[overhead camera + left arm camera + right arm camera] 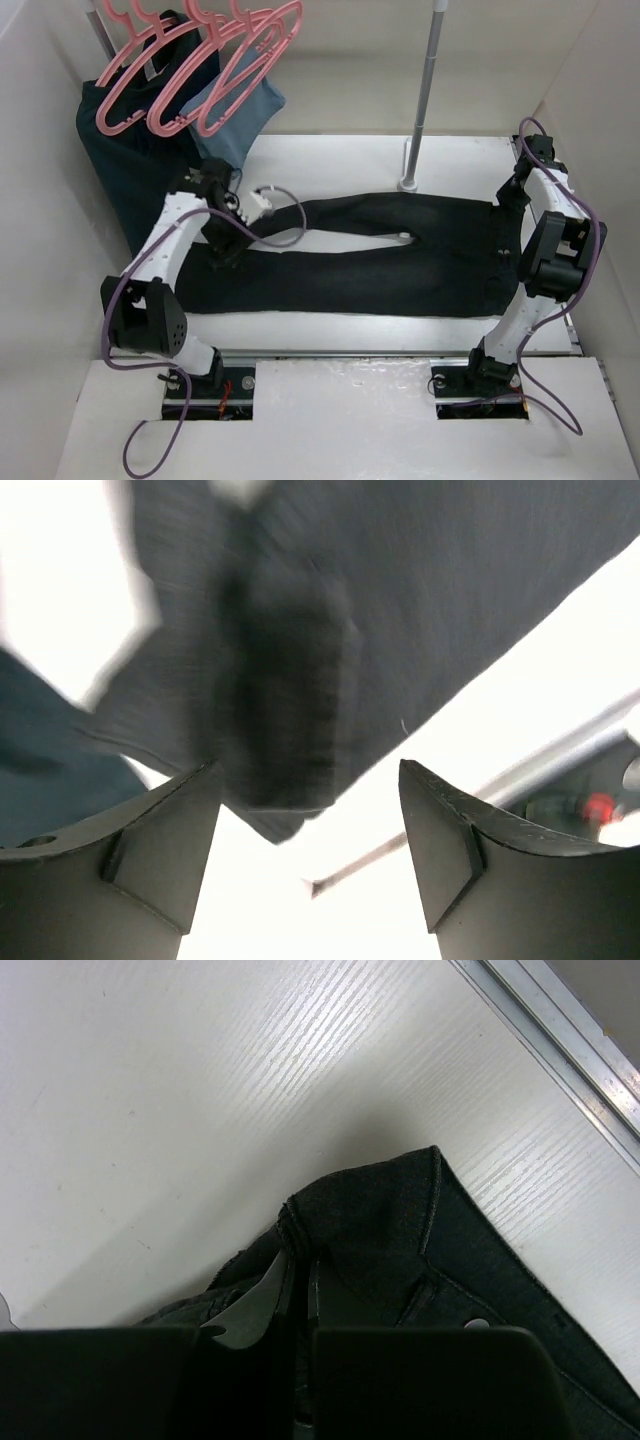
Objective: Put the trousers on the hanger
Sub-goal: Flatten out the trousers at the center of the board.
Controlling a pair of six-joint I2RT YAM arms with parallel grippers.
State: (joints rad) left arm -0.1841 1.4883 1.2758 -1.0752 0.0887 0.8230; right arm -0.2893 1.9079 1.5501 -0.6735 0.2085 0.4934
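Clamping our right gripper (pixel 298 1282) on the trousers (pixel 380 265), left gripper (pixel 308 772) spread apart, we overlook a white, white-walled counter (pixel 330 160).

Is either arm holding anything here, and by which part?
The right gripper is shut on the trousers, its fingers pinching a corner of the waistband. The left gripper is open over a trouser leg, holding nothing.

Your top camera looks down from above and behind the arm bases over the whole table (pixel 330 160). Your left wrist camera faces down, close over the left end of the trousers (pixel 400 600). Your right wrist camera sits closer still at their right end. All three views share them.
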